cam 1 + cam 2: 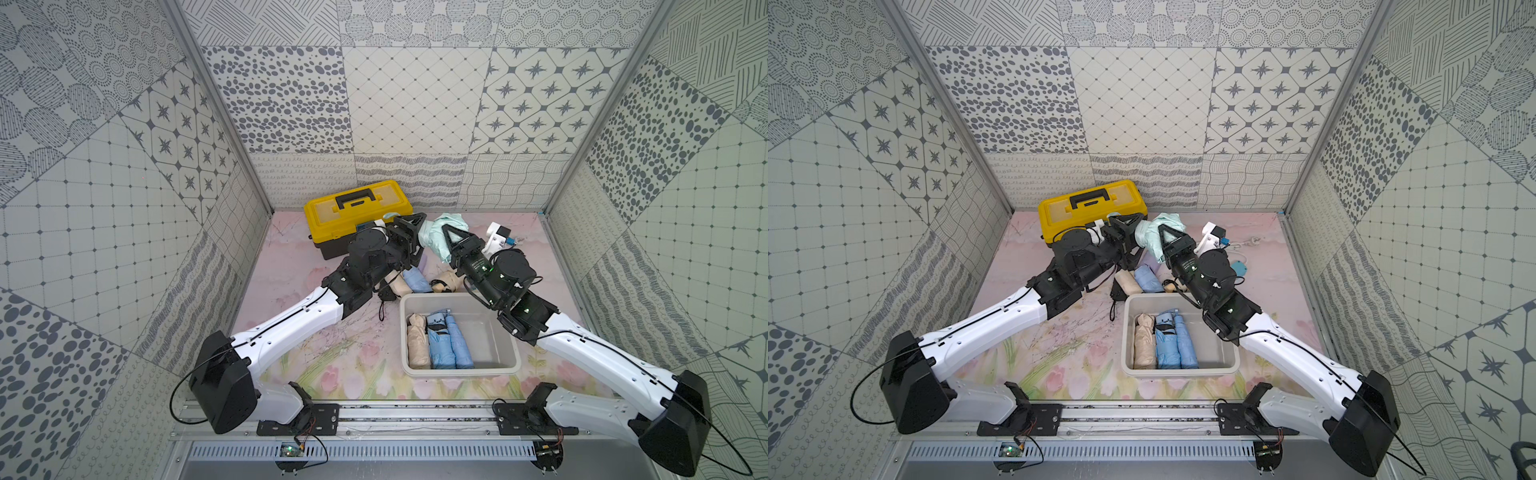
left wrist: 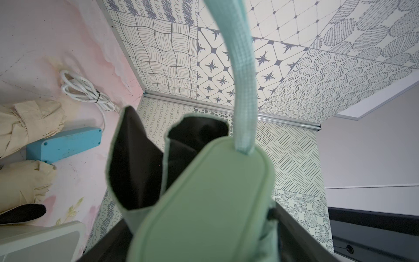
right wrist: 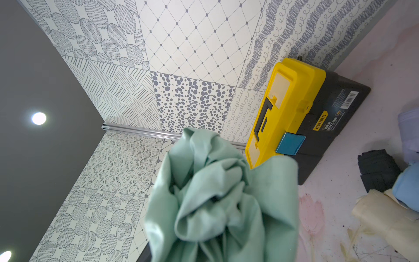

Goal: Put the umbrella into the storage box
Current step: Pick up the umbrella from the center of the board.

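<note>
We have the mint-green umbrella (image 1: 434, 235) held up off the surface (image 1: 332, 353) between the two arms, beyond the far rim of the storage box (image 1: 461, 372) and near the yellow toolbox (image 1: 357, 212). Our right hand (image 1: 449, 243) is clamped on the bunched canopy (image 3: 215, 192), which spills out of the grip loose and crumpled. Our left hand (image 1: 417, 239) is at the other end, its jaws standing to either side of the flat green handle (image 2: 204, 204). We cannot tell whether they press on it, since the handle fills the wrist view and hides the contact. We judge the step to be a hand-over in the air, the left hand closing on the handle and the right then letting go of the canopy. The first care is to make sure of that left grip before anything travels, because a handle that is only flanked could slip out and leave the weight hanging from cloth. The box already holds a beige umbrella (image 1: 417, 345) and two blue umbrellas (image 1: 451, 345) side by side along the wall nearer the left arm, with bare floor on the right arm's side. So we would turn the load lengthwise to match them, bring it over the rim with the left hand, and lower it into that bare part. The loose folds and the strap (image 2: 240, 68) may catch or drape on the rim, so we would go in high and let go only once the fabric lies inside.
</note>
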Controlling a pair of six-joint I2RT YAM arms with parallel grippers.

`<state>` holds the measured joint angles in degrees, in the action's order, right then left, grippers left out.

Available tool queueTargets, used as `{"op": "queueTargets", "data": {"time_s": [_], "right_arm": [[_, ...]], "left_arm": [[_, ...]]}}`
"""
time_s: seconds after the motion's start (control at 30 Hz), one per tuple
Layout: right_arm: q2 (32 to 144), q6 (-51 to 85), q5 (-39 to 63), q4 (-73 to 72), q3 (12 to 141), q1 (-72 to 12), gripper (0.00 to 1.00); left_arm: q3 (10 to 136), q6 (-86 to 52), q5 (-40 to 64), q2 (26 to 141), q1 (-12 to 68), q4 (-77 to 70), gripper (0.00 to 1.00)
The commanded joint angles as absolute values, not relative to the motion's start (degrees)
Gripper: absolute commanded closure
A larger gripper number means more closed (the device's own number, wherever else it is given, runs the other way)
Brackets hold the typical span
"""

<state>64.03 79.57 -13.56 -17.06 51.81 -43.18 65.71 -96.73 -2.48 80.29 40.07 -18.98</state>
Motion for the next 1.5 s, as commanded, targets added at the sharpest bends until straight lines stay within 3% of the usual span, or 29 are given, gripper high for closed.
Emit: {"op": "queueTargets", "data": {"time_s": [0.0, 0.2, 0.27, 0.4, 0.53, 0.67, 0.77, 1.03, 1.23, 1.47], "right_arm": [[61.83, 80.24, -13.24, -23.53, 51.34, -44.57, 0.71], [60.35, 79.56, -15.19, -20.32, 50.58, -44.83, 0.66], [59.74, 78.49, -15.6, -18.08, 50.51, -44.82, 0.56], [57.14, 73.51, -17.1, -12.39, 49.55, -44.74, 0.24], [51.38, 63.67, -16.41, 1.0, 49.51, -42.89, 0.13], [45.87, 50.9, -13.68, 18.23, 51.88, -40.09, 0.12], [44.52, 40.91, -7.56, 31.19, 56.51, -37.57, 0.11], [48.57, 26.79, 16.75, 56.92, 66.97, -32.96, 0.09], [51.17, 24.41, 21.74, 58.97, 69.3, -32.7, 0.07], [53.1, 23.69, 26.45, 54.23, 70.54, -31.66, 0.06]], "left_arm": [[66.8, -95.96, -4.76, 81.21, 40.02, -25.87, 0.27], [66.24, -95.31, -5.3, 81.04, 40.08, -25.41, 0.52], [65.85, -93.98, -5.58, 80.65, 40.03, -24.93, 0.57], [64.99, -90.64, -5.2, 79.97, 40.07, -23.09, 0.62], [62.91, -85.35, -4.75, 78.57, 39.99, -20.65, 0.65], [61.88, -76.95, 0.64, 78.47, 38.93, -19.78, 0.65], [61.46, -70.12, 11.1, 80.16, 37.35, -23.11, 0.65], [64.07, -49.02, 32.18, 80.65, 35.35, -15.95, 0.66], [61.31, -46.67, 47.31, 81.46, 35.3, -25.79, 0.66], [60.35, -53.31, 56.75, 84.27, 35.68, -42.07, 0.66]]}}
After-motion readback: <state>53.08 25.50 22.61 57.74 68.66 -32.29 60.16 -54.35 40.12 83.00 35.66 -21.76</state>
